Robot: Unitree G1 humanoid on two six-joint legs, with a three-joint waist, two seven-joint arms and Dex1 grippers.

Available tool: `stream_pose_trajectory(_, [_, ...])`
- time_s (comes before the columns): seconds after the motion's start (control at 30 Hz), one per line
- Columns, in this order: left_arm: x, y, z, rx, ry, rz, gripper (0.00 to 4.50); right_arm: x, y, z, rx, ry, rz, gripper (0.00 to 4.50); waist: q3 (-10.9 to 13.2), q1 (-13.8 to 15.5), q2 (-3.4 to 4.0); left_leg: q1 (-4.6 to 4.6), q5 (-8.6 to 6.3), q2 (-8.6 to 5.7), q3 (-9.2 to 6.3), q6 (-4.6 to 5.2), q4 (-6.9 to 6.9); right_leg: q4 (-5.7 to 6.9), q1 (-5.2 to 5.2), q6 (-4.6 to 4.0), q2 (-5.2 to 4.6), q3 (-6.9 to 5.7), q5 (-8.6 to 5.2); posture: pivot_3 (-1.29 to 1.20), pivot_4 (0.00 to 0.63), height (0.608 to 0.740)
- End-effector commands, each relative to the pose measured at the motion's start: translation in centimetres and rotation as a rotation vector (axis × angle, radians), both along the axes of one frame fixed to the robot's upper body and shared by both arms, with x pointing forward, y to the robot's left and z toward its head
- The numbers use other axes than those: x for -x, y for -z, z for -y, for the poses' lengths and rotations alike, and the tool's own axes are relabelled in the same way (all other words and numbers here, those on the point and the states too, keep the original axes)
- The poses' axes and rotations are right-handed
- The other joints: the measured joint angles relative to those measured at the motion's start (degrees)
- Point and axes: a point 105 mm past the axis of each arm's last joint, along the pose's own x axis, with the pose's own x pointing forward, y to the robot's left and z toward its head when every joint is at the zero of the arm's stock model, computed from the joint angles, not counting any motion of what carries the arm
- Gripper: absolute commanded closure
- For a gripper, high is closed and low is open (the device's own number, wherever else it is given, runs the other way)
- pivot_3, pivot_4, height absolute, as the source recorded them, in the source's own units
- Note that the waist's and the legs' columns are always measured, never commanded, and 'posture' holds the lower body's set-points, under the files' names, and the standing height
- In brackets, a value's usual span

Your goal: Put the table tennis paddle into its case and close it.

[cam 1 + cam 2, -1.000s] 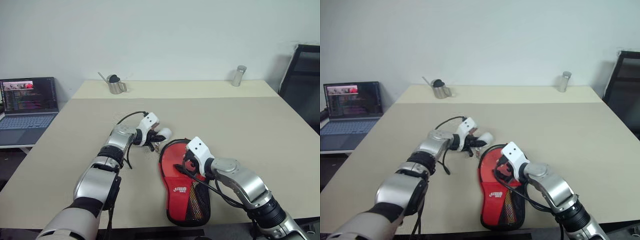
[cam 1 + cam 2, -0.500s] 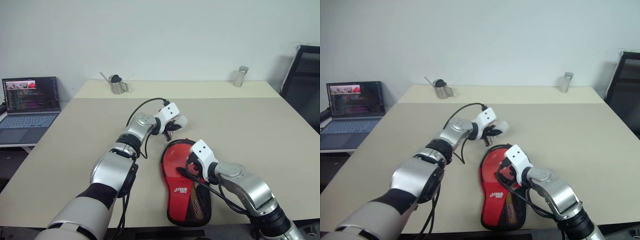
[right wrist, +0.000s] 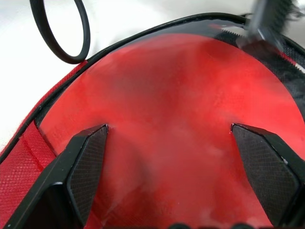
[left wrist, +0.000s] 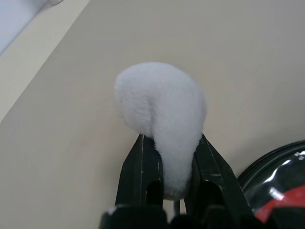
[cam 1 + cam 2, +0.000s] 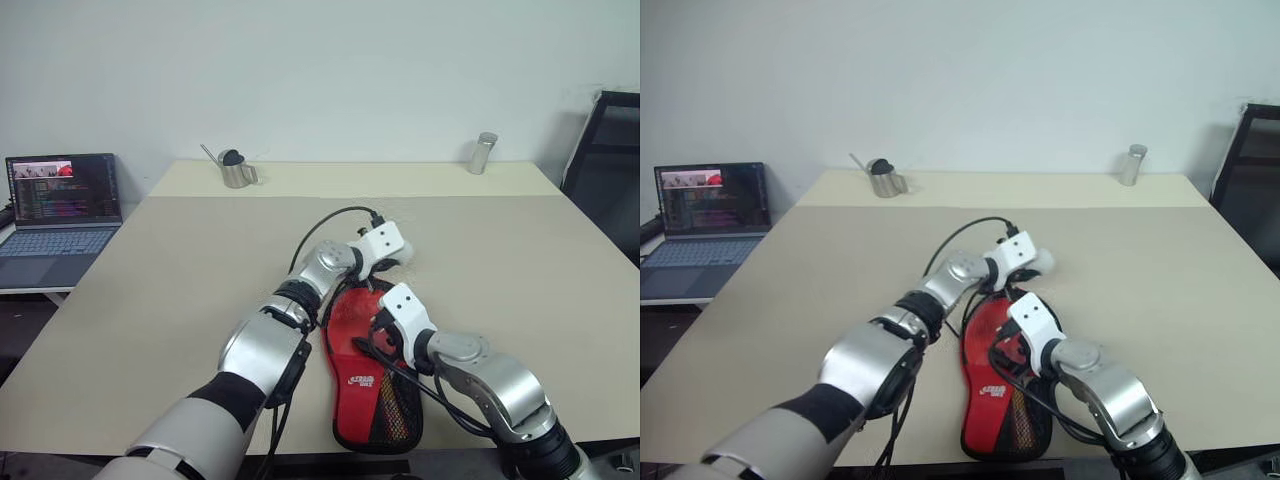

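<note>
One case (image 5: 372,375), one laptop (image 5: 58,210), two cans (image 5: 481,153)

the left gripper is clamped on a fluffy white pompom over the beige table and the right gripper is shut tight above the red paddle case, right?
Not quite. The right gripper is wide open, not shut; the right wrist view shows its two black fingers spread far apart over the red paddle-shaped zip case. The rest holds: the left gripper pinches the fluffy white pompom above the beige table.

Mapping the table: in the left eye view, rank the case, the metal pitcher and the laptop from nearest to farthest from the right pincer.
1. Case: directly under the right pincer.
2. Pitcher: far edge, left.
3. Laptop: off the table, far left.
</note>
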Motion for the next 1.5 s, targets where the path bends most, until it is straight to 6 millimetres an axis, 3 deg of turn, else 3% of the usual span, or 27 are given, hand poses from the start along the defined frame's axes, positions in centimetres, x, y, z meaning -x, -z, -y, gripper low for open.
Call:
stream_pose_trajectory(0.03, [1.6, -2.0, 3.5, 0.017, 0.143, 0.09, 4.24, 1.4, 2.7, -0.2, 0.044, 0.0, -0.114, 0.0, 0.0, 0.0, 0.0, 0.0, 0.0, 0.0, 0.0, 0.0, 0.0, 0.0, 0.0, 0.0, 0.0, 0.0, 0.0, 0.0, 0.15, 0.74])
stream_pose_trajectory(0.37, [5.2, -2.7, 7.7, 0.085, 0.352, 0.056, 4.24, 1.7, 2.8, -0.6, 0.033, 0.012, -0.124, 0.0, -0.1, 0.0, 0.04, 0.02, 0.0, 0.0, 0.01, 0.0, -0.01, 0.0, 0.02, 0.0, 0.02, 0.01, 0.0, 0.0, 0.15, 0.74])
stream_pose_trajectory(0.7, [6.1, -0.1, 7.1, 0.025, 0.408, -0.041, 4.24, 1.5, 2.7, -0.9, 0.029, 0.003, -0.116, 0.0, -0.2, -0.2, 0.1, 0.06, 0.0, -0.01, 0.01, 0.01, -0.01, -0.01, 0.05, 0.01, 0.08, 0.01, -0.01, 0.0, 0.15, 0.74])
stream_pose_trajectory(1.1, [7.0, 1.0, 6.6, 0.01, 0.472, -0.134, 0.02, 1.3, 2.4, -0.9, 0.031, -0.007, -0.111, 0.0, -0.3, -0.3, 0.1, 0.13, 0.0, 0.01, 0.0, 0.01, -0.01, 0.03, 0.09, 0.01, 0.12, 0.02, 0.0, 0.0, 0.15, 0.74])
stream_pose_trajectory(1.3, [5.3, -0.9, 5.5, 0.081, 0.385, -0.09, 0.02, 0.9, 1.4, -0.7, 0.019, -0.009, -0.094, 0.0, -0.3, -0.3, 0.09, 0.13, 0.0, 0.01, 0.0, 0.01, -0.01, 0.04, 0.1, 0.01, 0.12, 0.02, 0.0, 0.0, 0.15, 0.74])
stream_pose_trajectory(1.5, [1.5, -3.1, 2.0, 0.138, 0.161, -0.02, 0.02, 0.6, 0.4, -0.7, 0.004, -0.013, -0.075, 0.0, -0.3, -0.4, 0.08, 0.13, 0.0, 0.04, -0.02, 0.01, -0.01, 0.04, 0.09, 0.01, 0.09, 0.02, 0.0, 0.0, 0.15, 0.74])
